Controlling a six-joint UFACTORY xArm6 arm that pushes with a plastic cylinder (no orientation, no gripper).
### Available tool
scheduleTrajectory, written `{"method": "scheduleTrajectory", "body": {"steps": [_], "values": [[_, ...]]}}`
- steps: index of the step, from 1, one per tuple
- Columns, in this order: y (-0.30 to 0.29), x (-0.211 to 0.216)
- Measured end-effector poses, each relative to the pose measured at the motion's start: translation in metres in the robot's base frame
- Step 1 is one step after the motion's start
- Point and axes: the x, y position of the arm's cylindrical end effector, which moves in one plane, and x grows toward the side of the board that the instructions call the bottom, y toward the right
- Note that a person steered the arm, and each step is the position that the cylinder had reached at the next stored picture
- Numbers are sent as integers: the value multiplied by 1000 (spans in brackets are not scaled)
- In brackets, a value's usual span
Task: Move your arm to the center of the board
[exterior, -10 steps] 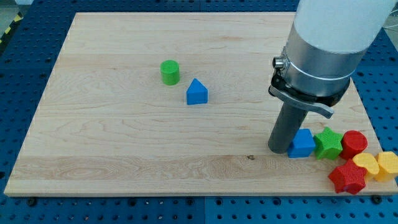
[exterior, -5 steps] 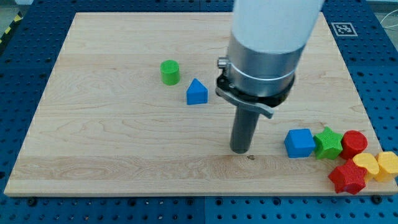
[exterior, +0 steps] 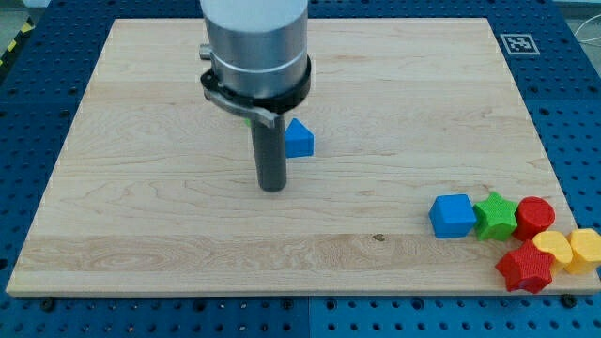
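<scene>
My tip [exterior: 271, 187] rests on the wooden board [exterior: 141, 188] a little left of its middle. It stands just below and left of the blue house-shaped block [exterior: 300, 139], apart from it. The green cylinder is hidden behind the arm's grey body [exterior: 255, 56]; only a sliver of green shows beside the rod.
At the view's bottom right lies a cluster: a blue cube [exterior: 453, 215], a green star [exterior: 496, 216], a red block [exterior: 535, 215], a red star [exterior: 524, 268], and two yellow blocks [exterior: 552, 250] [exterior: 586, 249] near the board's edge. A fiducial tag [exterior: 519, 43] marks the top right corner.
The arm has swept from the blue cube at the right across to the left, past the board's middle. No block has moved in the last half second.
</scene>
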Motion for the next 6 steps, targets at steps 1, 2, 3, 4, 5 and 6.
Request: {"method": "scheduleTrajectory", "body": {"steps": [1,2,3,4,5,6], "values": [[-6,-22],[-9,-37],[-9,-57],[0,-57],[2,-57],[5,-57]]}}
